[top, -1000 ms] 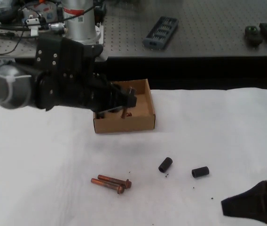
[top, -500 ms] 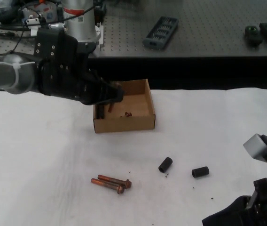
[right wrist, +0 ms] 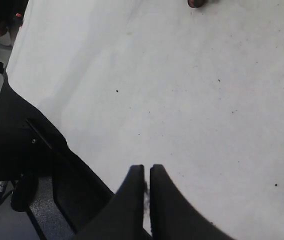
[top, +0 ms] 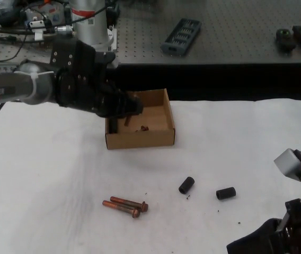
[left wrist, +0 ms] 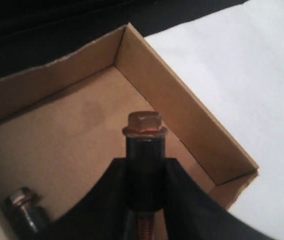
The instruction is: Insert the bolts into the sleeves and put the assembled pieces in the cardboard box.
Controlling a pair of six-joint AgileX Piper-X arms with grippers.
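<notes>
Verify the left hand (left wrist: 146,169) first: it is clenched on an assembled piece (left wrist: 144,126), i.e. a black sleeve w/ a copper bolt head on top. The piece is held upright over the cardboard box (left wrist: 184,117), approx. centre of the left wrist frame. A second assembled piece (left wrist: 26,212) lies on the box floor, lower left of that frame. In the high view you find the box upper centre-left, w/ the left hand over its left part. Two loose bolts (top: 125,205) lie side by side on the white cloth (top: 246,143) covering the worktop, lower centre-left. One loose sleeve (top: 186,184) and another sleeve (top: 226,193) lie apart from each other, right of the bolts. The right hand (right wrist: 147,182) sits at lower right in the high view, fingers pressed together w/ nothing between them, over bare cloth.
</notes>
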